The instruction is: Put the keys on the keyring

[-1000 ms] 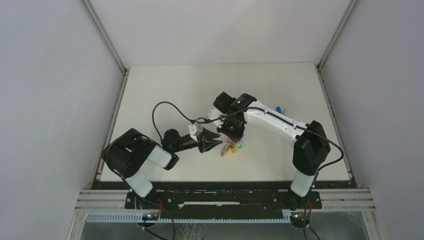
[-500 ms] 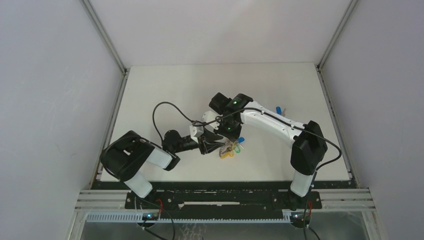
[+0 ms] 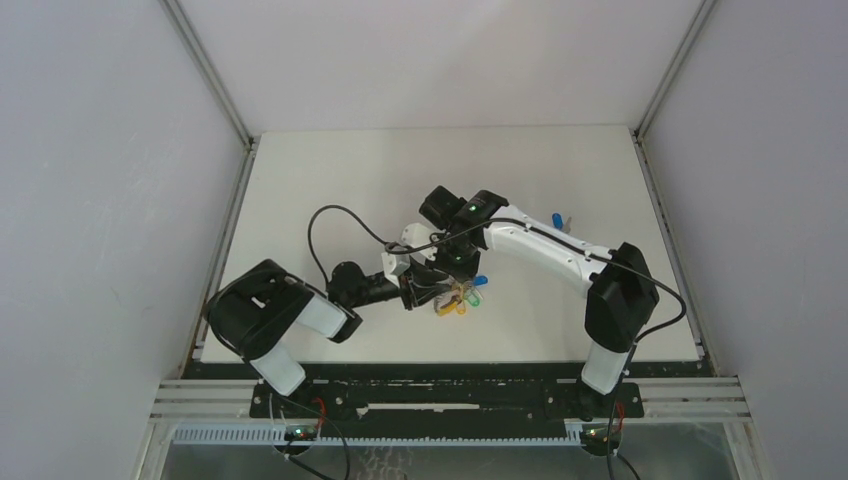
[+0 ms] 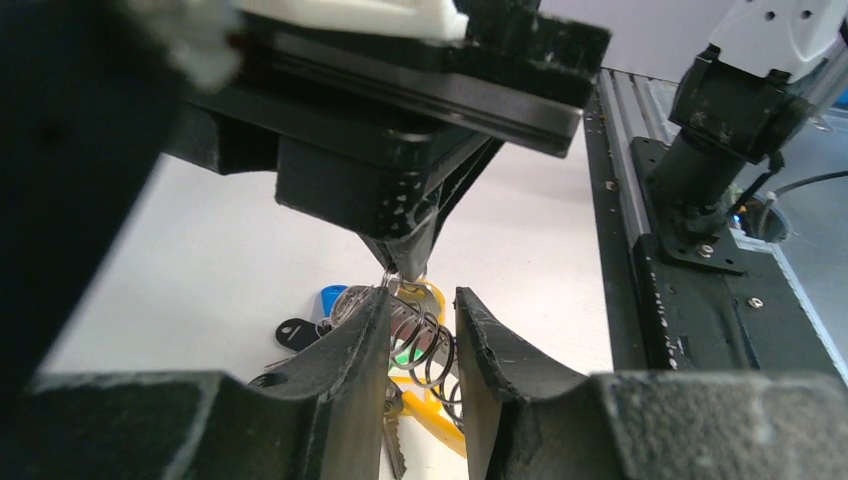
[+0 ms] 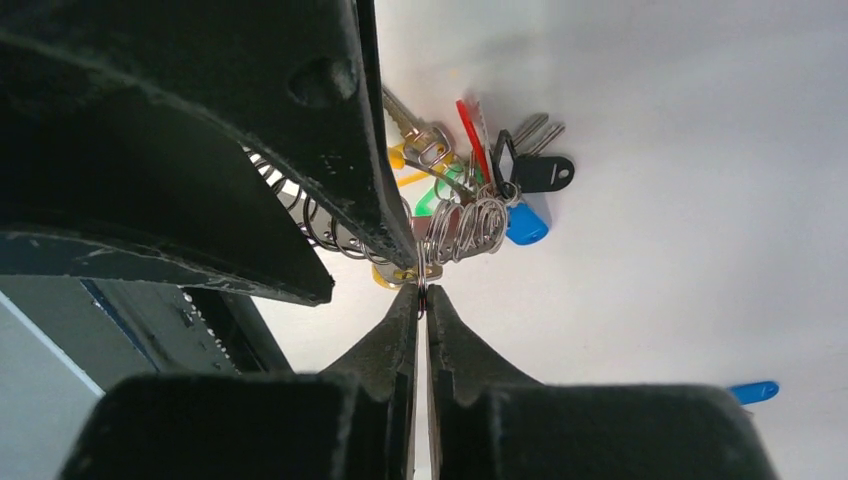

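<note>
Right claw (image 5: 421, 292) pinching silver keyring (image 5: 470, 228), left claw (image 4: 420, 325) half-spread, red, green, blue, yellow caps (image 5: 525, 225) bunched.

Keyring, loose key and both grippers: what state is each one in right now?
right gripper: shut, tips pinching the keyring's thin ring.
left gripper: jaws apart, one on either side of the keyring's wire coil; contact unclear.
keyring: bunch fanned out on the table, ring held at the right gripper's tips.
blue key: lying loose on the table, well apart from the bunch, not on the ring.
</note>
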Controlling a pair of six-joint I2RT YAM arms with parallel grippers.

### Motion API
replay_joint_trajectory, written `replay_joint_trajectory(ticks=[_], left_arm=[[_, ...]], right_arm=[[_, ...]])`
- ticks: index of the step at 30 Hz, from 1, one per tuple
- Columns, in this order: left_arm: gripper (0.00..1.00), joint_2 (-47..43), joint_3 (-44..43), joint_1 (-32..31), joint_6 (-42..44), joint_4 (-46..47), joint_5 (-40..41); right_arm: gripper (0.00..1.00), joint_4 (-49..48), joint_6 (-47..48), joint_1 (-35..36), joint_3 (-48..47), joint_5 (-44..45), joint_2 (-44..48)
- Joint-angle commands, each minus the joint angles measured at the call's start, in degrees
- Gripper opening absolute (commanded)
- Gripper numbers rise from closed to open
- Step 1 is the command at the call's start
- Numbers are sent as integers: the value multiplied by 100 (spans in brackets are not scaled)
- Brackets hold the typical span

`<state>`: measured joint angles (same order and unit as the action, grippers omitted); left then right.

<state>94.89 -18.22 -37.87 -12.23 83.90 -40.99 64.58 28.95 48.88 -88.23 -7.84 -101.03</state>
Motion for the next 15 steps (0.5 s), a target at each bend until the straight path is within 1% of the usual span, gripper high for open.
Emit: replay_joint_trajectory(ticks=[1,5,9,15], left_arm=[[36,-200,162,-19,74,127,894],[39,-876,860,-21,-177,127,2053],[41,-1713,1615,-62,-665,118,2692],[42,-2521,2440,-70,-1124,86,3136]], right_arm=[[0,-168,238,166,15,-178,42],[0,-191,213,165,-133,-189,-273],[0,-318,209,165,-483,-347,-776],[0,-402,213,158,-969,-473,-1595]])
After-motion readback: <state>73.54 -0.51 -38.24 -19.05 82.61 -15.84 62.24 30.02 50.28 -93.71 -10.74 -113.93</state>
